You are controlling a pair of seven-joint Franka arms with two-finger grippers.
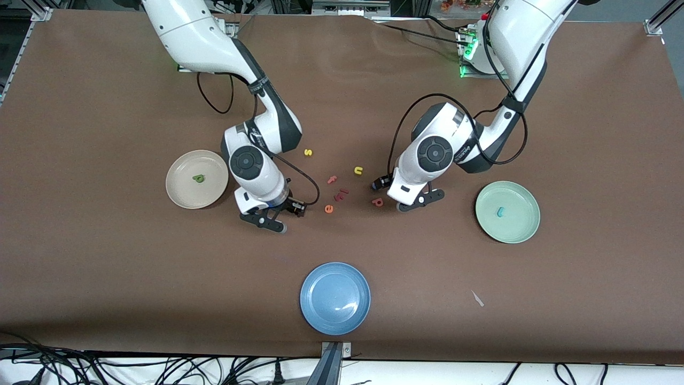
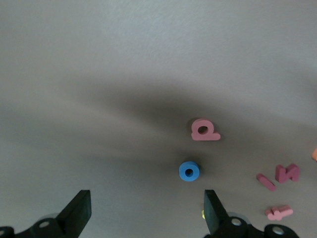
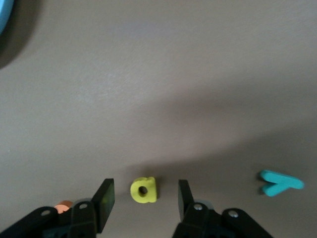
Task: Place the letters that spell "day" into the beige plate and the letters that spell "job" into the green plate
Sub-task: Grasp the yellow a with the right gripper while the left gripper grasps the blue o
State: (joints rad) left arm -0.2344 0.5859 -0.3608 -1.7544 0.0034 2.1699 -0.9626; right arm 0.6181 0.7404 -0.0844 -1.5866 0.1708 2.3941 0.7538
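The beige plate (image 1: 181, 193) holds the green "a" (image 1: 199, 178). In the green plate (image 1: 521, 231) lies the teal "j" (image 1: 500, 212). My right gripper (image 1: 267, 220) (image 3: 144, 186) is low over the table beside the beige plate, open around the yellow "d" (image 3: 143, 190), with a gap on each side. The teal "y" (image 3: 280, 182) lies close by. My left gripper (image 1: 421, 200) (image 2: 146, 213) stands wide open and holds nothing, just short of the blue "o" (image 2: 189, 171). The pink "p" (image 1: 377, 201) (image 2: 204, 130) lies beside the "o".
Between the two grippers lie a yellow "s" (image 1: 308, 152), a yellow "u" (image 1: 358, 170), a pink "f" (image 1: 332, 179), dark red pieces (image 1: 342, 191) and an orange "e" (image 1: 328, 209). A blue plate (image 1: 335, 298) sits nearer the front camera.
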